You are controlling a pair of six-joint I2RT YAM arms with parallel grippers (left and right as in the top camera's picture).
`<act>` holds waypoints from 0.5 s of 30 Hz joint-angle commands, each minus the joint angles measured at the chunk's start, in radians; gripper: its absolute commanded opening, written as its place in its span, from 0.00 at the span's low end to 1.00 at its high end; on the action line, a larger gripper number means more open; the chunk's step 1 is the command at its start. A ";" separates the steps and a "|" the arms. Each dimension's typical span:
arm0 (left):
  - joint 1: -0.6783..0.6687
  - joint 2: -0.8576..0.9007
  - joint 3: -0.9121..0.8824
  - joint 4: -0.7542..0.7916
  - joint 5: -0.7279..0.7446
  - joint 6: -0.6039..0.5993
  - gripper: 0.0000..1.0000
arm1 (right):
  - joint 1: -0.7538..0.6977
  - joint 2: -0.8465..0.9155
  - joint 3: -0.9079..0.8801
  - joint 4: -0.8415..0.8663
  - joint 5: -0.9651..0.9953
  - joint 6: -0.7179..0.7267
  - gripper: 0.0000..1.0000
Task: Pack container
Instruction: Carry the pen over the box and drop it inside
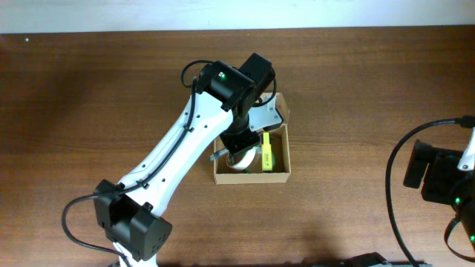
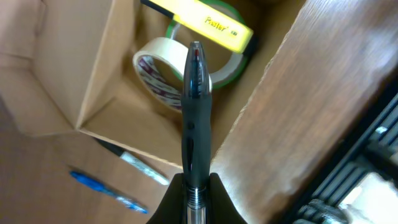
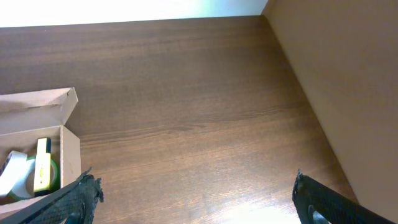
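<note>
- Left gripper (image 2: 198, 186) clenched on a dark pen (image 2: 195, 106), tip aimed into the container (image 2: 81, 68) near the tabletop's middle.
- Right gripper (image 3: 196, 196) gapes, idle, toward the right edge.
- Risk: tape roll (image 2: 158, 78) crowds the floor; pen dropped steeply may prop on it and tip over the wall.

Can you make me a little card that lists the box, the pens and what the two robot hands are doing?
box: cardboard box, lid flap open, on the wooden table
inside box: white tape roll, green roll, yellow item with lettering
left gripper: jaws shut on a dark pen, tip over the box
right gripper: jaws open, empty, off to the side
outside box: blue pen and a second pen on the table
</note>
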 commanded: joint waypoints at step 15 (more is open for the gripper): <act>0.008 0.029 -0.086 0.252 0.039 0.243 0.02 | 0.006 -0.005 -0.002 -0.004 -0.006 0.000 0.99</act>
